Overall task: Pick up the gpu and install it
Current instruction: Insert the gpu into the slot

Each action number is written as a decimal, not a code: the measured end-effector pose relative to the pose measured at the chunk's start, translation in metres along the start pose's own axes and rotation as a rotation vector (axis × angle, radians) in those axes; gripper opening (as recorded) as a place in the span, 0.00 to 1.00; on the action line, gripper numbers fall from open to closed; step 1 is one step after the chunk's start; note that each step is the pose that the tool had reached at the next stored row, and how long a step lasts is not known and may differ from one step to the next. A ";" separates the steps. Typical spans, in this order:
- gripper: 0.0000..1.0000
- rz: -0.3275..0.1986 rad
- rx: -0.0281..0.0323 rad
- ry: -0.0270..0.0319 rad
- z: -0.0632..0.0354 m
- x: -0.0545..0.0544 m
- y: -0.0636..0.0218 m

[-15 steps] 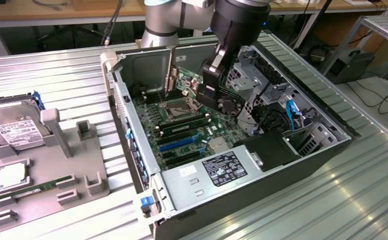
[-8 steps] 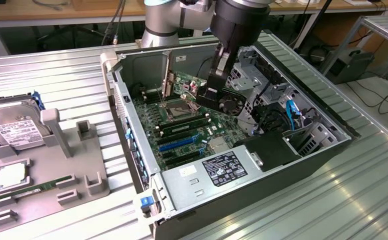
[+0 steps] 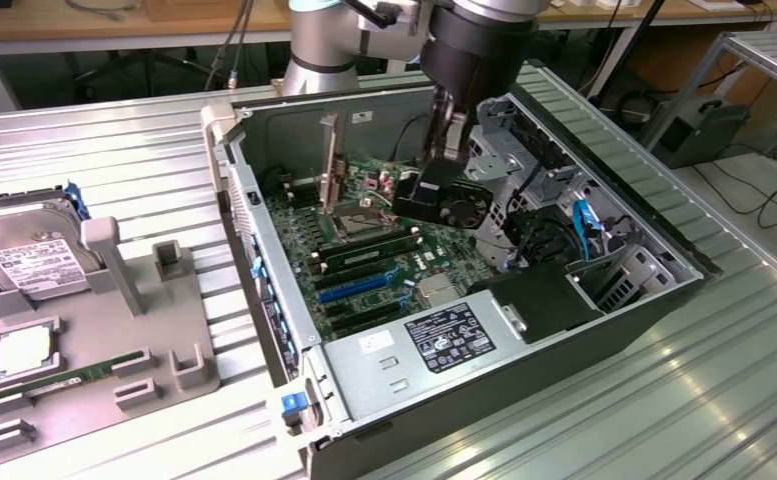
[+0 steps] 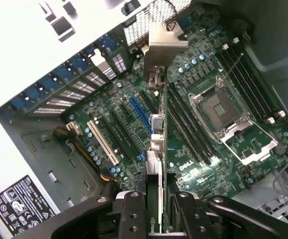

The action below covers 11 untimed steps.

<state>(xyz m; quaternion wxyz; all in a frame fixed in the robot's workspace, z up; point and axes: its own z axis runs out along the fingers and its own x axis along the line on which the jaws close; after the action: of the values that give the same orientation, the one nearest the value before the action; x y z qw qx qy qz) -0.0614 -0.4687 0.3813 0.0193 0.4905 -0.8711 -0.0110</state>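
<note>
Nearest the wrist camera, the pincer (image 4: 156, 204) was pinching the gpu (image 4: 160, 134), its fingers (image 4: 134, 211) half-closed against the thin card's two faces. The gpu stood on edge over the motherboard (image 4: 218, 144), above its long slots, with its silver bracket (image 4: 165, 47) at the end away from the pincer. I couldn't tell whether card and board touched.

Motherboard (image 4: 204, 144) dark green; blue slot (image 4: 140, 115) and white slot (image 4: 103, 142) among black ones. The gpu (image 4: 159, 134) carries a silver bracket. Hand (image 4: 158, 200) black. Worktop (image 3: 108, 150) silver-grey, ribbed. Hard drive (image 3: 28, 255) label white.
</note>
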 end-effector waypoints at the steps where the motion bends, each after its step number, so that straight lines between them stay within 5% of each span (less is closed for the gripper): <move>1: 0.26 -0.021 0.0005 0.0009 0.0008 0.000 0.0000; 6: 0.26 -0.134 0.0019 0.0028 0.0046 0.000 -0.0002; 11: 0.26 -0.227 -0.0069 -0.0147 0.0063 0.000 -0.0002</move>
<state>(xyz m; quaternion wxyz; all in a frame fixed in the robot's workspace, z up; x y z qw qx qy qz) -0.0615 -0.4686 0.3750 0.0133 0.5859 -0.8100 -0.0198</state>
